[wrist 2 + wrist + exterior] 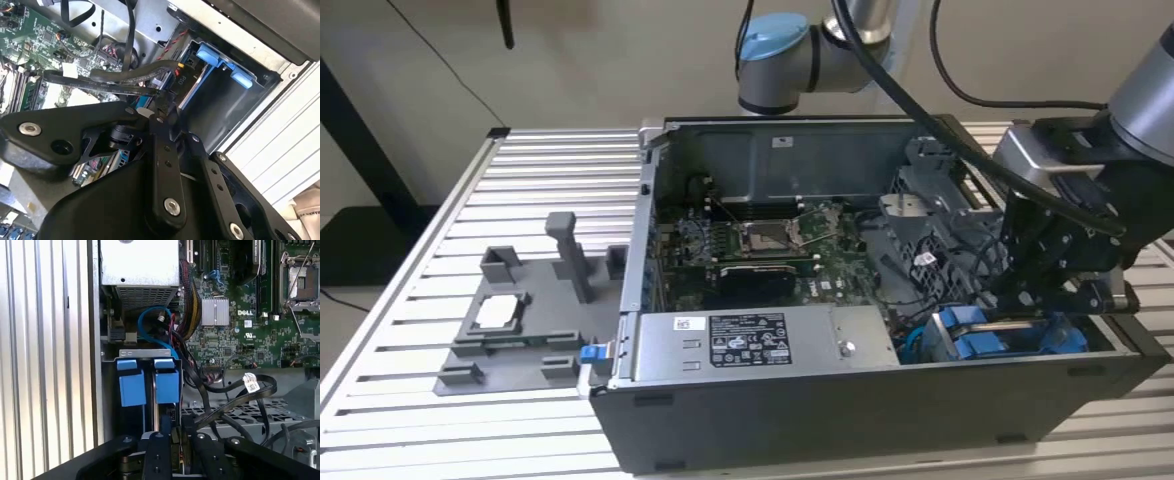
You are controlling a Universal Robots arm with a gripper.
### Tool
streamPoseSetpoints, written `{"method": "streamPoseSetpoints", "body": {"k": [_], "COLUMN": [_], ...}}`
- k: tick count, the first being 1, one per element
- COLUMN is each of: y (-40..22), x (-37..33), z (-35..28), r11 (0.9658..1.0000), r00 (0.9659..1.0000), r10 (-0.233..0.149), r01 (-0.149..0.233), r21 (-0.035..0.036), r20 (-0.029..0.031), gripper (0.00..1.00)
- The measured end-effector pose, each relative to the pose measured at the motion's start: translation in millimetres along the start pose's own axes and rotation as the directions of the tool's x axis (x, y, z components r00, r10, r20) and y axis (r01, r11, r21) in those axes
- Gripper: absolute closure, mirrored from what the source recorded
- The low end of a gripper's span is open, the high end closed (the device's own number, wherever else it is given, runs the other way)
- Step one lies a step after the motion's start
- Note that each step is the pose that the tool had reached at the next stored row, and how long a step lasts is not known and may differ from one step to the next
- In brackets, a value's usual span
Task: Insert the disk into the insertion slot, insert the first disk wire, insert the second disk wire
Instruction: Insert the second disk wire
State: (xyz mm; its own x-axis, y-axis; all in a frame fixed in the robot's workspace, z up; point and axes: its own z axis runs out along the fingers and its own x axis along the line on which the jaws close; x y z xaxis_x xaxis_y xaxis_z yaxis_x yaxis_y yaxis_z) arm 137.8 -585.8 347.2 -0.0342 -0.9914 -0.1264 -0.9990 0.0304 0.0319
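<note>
The disk sits in the insertion slot, a grey cage at the case's corner on the exterior view's right. Its two blue end tabs stick out of the cage rim; in the second wrist view the tabs lie beyond the cage wall. My gripper hangs just over the cage. Its fingertips are a little apart on the black connector end of a flat disk wire, right at the disk's end. My gripper pinches the same dark connector close to the tabs.
The open case lies on a slatted metal table. A grey power supply box sits beside the cage, with the motherboard behind it. Loose black cables and a blue cable crowd the cage. A grey fixture stands outside the case.
</note>
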Motion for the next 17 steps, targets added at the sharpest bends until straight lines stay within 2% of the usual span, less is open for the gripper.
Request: {"method": "streamPoseSetpoints", "body": {"k": [6,9,17], "y": [0.4,0.4,0.5], "x": [-1.5,-2.0,-2.0], "z": [-11.2,-15.2,-15.9], "r11": [1.0,1.0,1.0], "r00": [1.0,1.0,1.0], "r10": [0.0,0.0,0.0], "r01": [0.0,0.0,0.0], "r21": [0.0002,0.003,0.0032], "r20": [-0.0001,0.0001,0.0001], "gripper": [0.76,0.76,0.76]}}
